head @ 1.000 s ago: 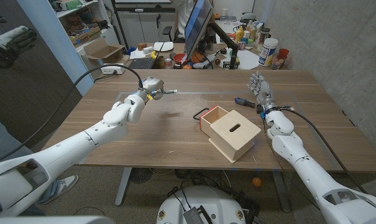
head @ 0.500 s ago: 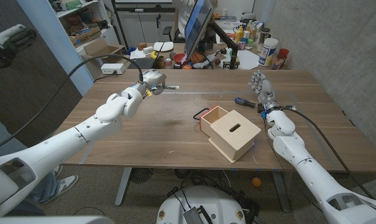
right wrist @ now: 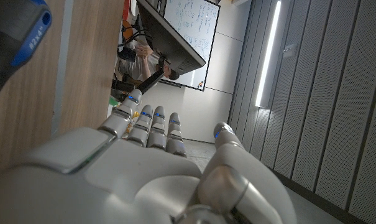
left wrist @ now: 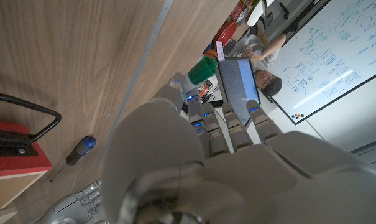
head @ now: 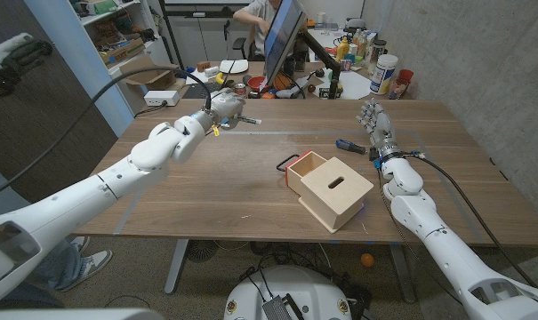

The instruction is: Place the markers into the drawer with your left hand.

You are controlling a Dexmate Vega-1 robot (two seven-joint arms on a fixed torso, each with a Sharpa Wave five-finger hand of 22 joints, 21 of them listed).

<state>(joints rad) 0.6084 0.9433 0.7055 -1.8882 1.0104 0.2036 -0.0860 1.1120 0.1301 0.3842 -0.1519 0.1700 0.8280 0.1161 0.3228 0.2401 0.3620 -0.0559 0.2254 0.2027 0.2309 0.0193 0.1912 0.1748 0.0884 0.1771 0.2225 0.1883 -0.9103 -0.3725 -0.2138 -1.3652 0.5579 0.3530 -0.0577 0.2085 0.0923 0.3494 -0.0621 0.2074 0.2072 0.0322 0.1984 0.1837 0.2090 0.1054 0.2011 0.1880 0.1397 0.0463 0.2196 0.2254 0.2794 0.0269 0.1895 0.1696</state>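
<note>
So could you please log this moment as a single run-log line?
left hand: holds marker over far table edge | right hand: idle, fingers apart, beside screwdriver | drawer: pulled open from wooden box | marker not yet in drawer

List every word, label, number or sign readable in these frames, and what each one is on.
None can be read with certainty.
Blue handle close to the right wrist camera: a short white print, too blurred to read.
Whiteboard: handwritten blue notes and diagrams, too small.
Whiteboard: handwriting, too small.
Bottles and containers behind the table: labels too small.
Wooden box: no text visible.
</note>
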